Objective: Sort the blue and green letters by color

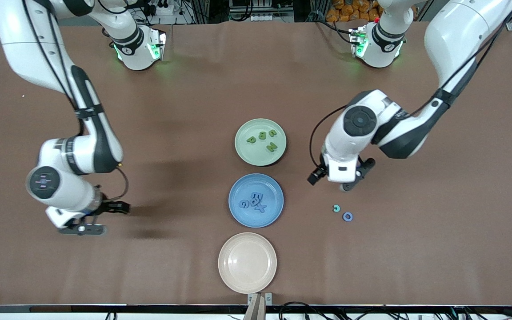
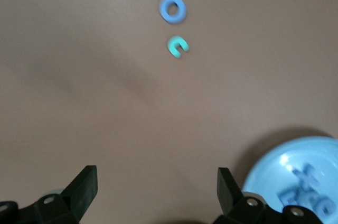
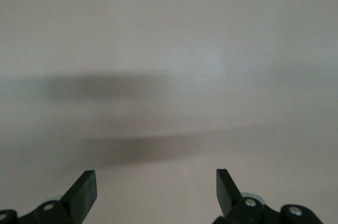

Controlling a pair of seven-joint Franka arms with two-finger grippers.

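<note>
Brown cloth covers the table (image 1: 416,266); on it three plates in a column down the middle, and two loose letters.

Plates, three: green plate (image 1: 243,153) farthest from the front camera; blue plate (image 1: 238,212) next; pale pink plate (image 1: 247,262) nearest, close to the table's edge, with nothing on it.

Green letters (image 1: 262,139), four on the green plate (an N and a B can be read; the others less surely).

Blue letters (image 1: 254,202), about four, bunched and overlapping in the middle of the blue plate; an X shows among them.

Loose pieces, two: a teal c-shaped letter (image 1: 336,208) and a blue ring letter (image 1: 347,216), just beside each other but apart, on bare cloth toward the left arm's end of the table, beside the blue plate with a clear gap.

Left gripper (image 1: 347,184): above the cloth, between the plates and the loose pair; fingers spread wide, nothing between them; its wrist view shows both loose letters ahead and the blue plate's rim at one corner.

Right gripper (image 1: 82,229): well above bare cloth at the right arm's end, well apart from everything; fingers wide apart, holding nothing.

Open room: wide bare cloth at both ends; nothing stands between the left gripper and the loose letters.
</note>
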